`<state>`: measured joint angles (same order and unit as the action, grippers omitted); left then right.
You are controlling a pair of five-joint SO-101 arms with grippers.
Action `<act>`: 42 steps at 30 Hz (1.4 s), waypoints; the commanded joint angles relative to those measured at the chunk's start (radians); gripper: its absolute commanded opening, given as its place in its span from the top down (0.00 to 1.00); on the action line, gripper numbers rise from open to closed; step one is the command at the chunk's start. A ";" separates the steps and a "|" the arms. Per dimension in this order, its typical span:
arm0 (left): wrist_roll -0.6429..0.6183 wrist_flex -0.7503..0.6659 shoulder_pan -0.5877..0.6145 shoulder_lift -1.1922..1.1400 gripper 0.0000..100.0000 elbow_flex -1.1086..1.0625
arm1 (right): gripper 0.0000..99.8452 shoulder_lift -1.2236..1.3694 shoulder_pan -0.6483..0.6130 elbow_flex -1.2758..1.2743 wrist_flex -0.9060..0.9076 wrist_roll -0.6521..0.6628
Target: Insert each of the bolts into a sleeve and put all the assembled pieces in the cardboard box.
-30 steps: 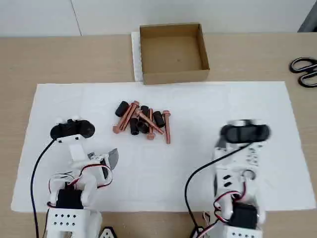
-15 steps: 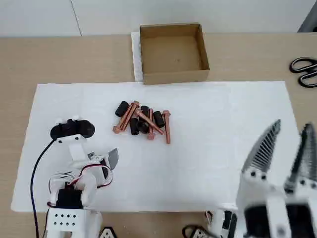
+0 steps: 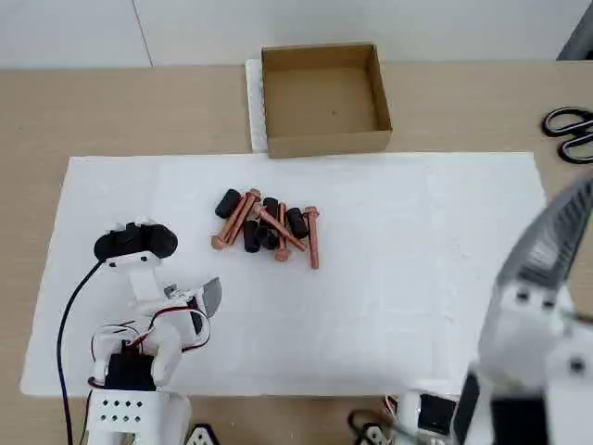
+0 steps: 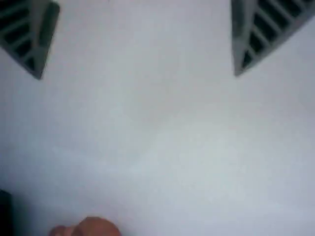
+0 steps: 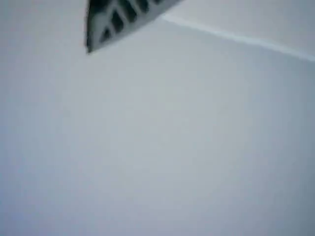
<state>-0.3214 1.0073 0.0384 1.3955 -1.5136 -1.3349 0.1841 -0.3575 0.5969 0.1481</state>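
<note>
bolts (image 3: 313,239) copper-coloured, slim, headed; sleeves (image 3: 227,203) short, black, tubular. jumbled in one touching heap on white sheet (image 3: 417,278), well short of cardboard box (image 3: 324,144). likely stiff, light, prone to roll; best pinched across the shank at the heap's edge. left gripper (image 4: 137,73) spread wide over bare sheet. right gripper (image 3: 547,246) high at right; cannot tell its state.

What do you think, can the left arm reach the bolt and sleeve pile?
Probably yes: the left claw is open over bare white sheet, and nothing lies between it and the bolt and sleeve pile ahead.
</note>
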 commanded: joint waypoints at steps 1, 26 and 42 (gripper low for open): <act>0.003 -0.066 0.000 0.008 0.76 0.007 | 0.84 0.248 0.001 0.107 0.088 0.003; 0.003 -0.198 0.152 -0.020 0.76 0.854 | 0.84 1.125 -0.096 0.262 0.716 0.009; 0.155 0.221 0.196 -0.987 0.76 1.165 | 0.84 1.132 -0.216 0.140 0.742 0.009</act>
<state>-0.2079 1.1393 0.2302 0.5700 -0.4242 -0.1995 -0.0292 -0.2148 1.3410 0.1481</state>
